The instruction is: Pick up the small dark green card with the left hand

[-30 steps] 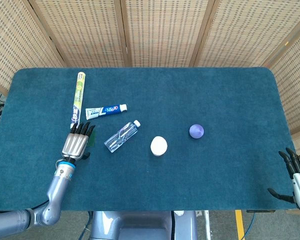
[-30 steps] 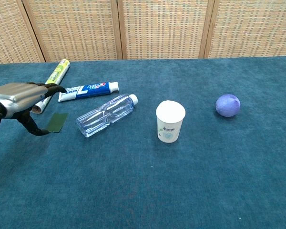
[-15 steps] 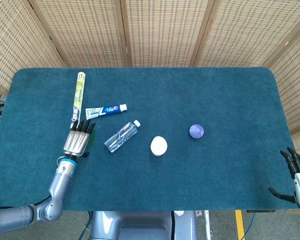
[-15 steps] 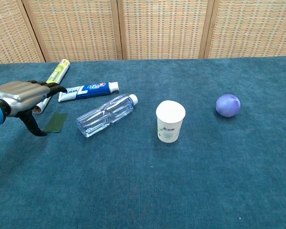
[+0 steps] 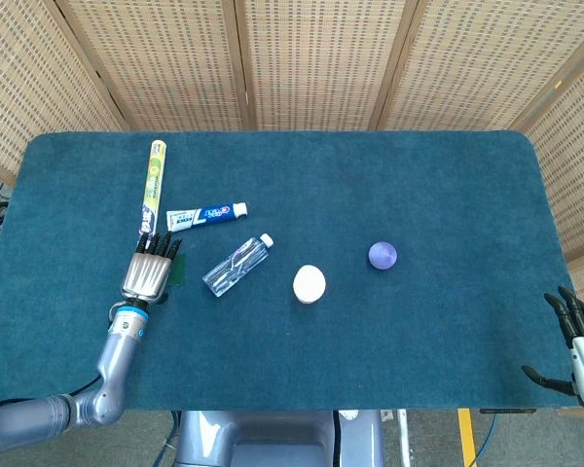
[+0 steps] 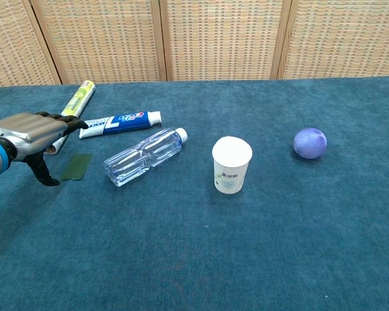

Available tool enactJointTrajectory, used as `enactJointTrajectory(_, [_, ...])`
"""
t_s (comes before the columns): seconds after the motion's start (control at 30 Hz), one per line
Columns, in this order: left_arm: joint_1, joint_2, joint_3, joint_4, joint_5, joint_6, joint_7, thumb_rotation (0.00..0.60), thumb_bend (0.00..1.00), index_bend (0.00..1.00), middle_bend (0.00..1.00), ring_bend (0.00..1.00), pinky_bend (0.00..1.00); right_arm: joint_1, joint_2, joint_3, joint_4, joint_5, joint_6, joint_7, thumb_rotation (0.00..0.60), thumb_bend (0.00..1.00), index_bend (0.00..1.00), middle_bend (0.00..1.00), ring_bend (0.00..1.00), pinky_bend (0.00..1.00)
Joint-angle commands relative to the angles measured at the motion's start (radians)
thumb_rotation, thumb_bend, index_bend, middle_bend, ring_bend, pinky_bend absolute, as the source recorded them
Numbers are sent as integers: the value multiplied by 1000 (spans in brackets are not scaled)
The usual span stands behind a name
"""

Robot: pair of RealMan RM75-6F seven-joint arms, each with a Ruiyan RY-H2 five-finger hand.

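While the small dark green card [image 6: 76, 166] lies flat on the blue surface [image 5: 389, 350], the left hand [image 6: 32, 129] hovers just over its left edge, fingers spread, holding nothing; a water bottle [image 6: 144, 156] lies just right of the card; the right hand [image 5: 582, 352] waits open, far off.

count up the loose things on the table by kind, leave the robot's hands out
tubes: 2, the yellow-green tube and the blue and white toothpaste tube
bottles: 1, the clear water bottle lying on its side
cups: 1, the white paper cup standing upright
balls: 1, the purple ball
cards: 1, the small dark green card
total: 6
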Motion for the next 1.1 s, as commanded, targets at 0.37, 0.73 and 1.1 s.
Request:
enactJointTrajectory(0.37, [-25,-56,-12,96,-19,-17,-5,600,217,0,0,0,0,0,0,1,2,4,-2,5,600,145,0,0,0,0])
enactJointTrajectory(0.73, [-38,-90,-16,146,-31,-37,-9,600,219,0,0,0,0,0,1,2,1,5,-3,6,600,144,0,0,0,0])
enactJointTrajectory(1.1, [-46,-104,-16,172,-22,-41,-10,600,281,0,0,0,0,0,1,3,1,6,-3,7,600,145,0,0,0,0])
